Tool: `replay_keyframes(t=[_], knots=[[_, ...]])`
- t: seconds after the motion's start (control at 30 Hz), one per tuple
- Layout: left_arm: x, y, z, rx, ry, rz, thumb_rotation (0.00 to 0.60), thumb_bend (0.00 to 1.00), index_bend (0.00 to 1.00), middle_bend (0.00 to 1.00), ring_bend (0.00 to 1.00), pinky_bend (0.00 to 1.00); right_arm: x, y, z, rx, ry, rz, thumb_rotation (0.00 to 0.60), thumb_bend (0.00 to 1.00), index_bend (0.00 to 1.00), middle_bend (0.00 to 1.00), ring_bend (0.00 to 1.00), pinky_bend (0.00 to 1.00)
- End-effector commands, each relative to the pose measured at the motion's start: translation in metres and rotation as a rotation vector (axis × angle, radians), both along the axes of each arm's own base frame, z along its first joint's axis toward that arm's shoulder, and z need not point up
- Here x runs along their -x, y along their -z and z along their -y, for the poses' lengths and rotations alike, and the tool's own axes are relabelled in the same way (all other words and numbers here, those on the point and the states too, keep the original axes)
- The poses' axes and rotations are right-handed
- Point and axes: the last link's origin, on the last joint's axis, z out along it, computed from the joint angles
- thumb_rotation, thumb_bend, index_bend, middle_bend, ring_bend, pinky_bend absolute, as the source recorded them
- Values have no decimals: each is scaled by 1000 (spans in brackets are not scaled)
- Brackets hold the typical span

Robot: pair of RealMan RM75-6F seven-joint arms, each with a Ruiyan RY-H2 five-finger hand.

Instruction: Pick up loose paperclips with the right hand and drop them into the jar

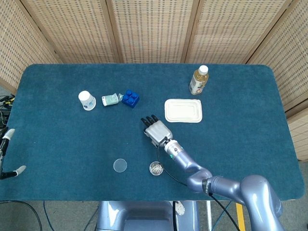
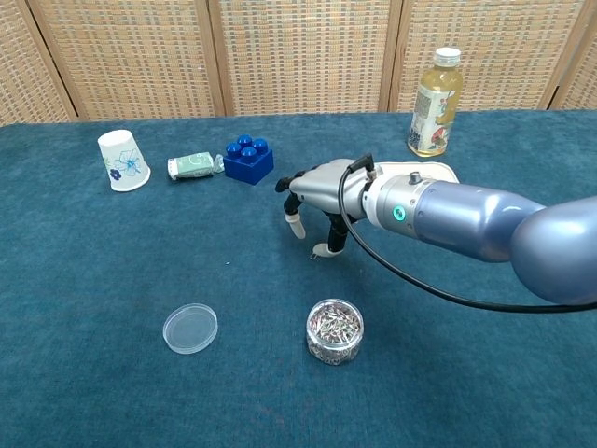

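Note:
My right hand (image 2: 322,189) hovers low over the blue cloth at the table's middle, also seen in the head view (image 1: 155,129). Its fingers are spread and pointing down. The thumb tip (image 2: 325,248) touches the cloth right at a loose paperclip (image 2: 315,254), which is mostly hidden. Another fingertip (image 2: 294,228) hangs apart from it, to the left. I see nothing pinched. The small glass jar (image 2: 335,329) holding several paperclips stands open in front of the hand, toward the near edge (image 1: 156,168). My left hand (image 1: 6,151) shows only partly at the far left edge.
The jar's clear lid (image 2: 190,328) lies left of the jar. At the back left are a paper cup (image 2: 123,160), a green packet (image 2: 193,166) and a blue block (image 2: 248,159). A drink bottle (image 2: 436,103) and a white tray (image 1: 183,110) sit behind the right hand.

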Motion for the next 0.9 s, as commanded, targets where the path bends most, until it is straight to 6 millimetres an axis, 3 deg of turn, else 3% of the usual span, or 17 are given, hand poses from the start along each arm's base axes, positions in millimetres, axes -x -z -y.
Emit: replay_keyframes(t=[0.03, 0.9], knots=[[0, 0, 0, 0, -2, 0, 600, 0, 0, 0, 0, 0, 0, 2, 0, -8, -25, -16, 600, 339, 436, 29, 0, 62], [1, 3, -2, 8, -8, -9, 600, 0, 0, 0, 0, 0, 15, 5, 3, -15, -16, -50, 600, 338, 475, 29, 0, 65]])
